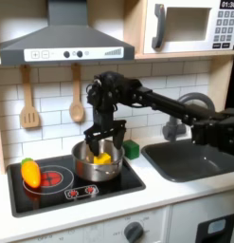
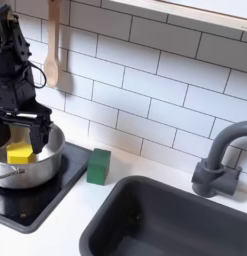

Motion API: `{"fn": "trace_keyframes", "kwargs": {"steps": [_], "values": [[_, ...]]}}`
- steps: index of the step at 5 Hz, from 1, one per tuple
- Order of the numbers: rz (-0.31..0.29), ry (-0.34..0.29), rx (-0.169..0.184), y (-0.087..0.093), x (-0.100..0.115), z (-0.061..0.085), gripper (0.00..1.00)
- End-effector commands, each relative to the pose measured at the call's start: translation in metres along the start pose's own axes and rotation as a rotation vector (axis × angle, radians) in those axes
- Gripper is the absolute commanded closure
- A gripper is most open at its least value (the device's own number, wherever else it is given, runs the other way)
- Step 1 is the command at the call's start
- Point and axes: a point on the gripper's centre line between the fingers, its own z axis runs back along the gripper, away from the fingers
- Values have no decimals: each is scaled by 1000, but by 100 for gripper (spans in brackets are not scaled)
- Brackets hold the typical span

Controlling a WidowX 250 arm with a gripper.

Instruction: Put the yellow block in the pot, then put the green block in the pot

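Observation:
The yellow block (image 1: 102,158) (image 2: 20,153) lies inside the silver pot (image 1: 82,169) (image 2: 30,177) on the stove. My gripper (image 1: 103,141) (image 2: 23,136) hangs partly in the pot, open, with its fingers spread to either side of the block and apart from it. The green block (image 1: 132,149) (image 2: 99,166) stands on the counter beside the pot, on the right in both exterior views, between the stove and the sink.
An orange-yellow toy vegetable (image 1: 30,172) lies on the stove's red burner at the first exterior view's left. The dark sink (image 1: 189,161) (image 2: 165,220) and faucet (image 2: 220,160) are at the right. A wooden spoon (image 1: 77,104) (image 2: 53,50) hangs on the tiled wall.

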Motion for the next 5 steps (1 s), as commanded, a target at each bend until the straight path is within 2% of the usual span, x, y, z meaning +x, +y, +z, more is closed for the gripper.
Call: {"fn": "trace_keyframes", "kwargs": {"steps": [1, 3, 4, 5], "values": [[-52, -41, -5, -30, -2, 15, 0], [-42, -13, -4, -61, -1, -5, 0], [-57, -20, -3, -77, 1, -8, 0], [-55, -25, 8, -82, 2, -13, 0]]}}
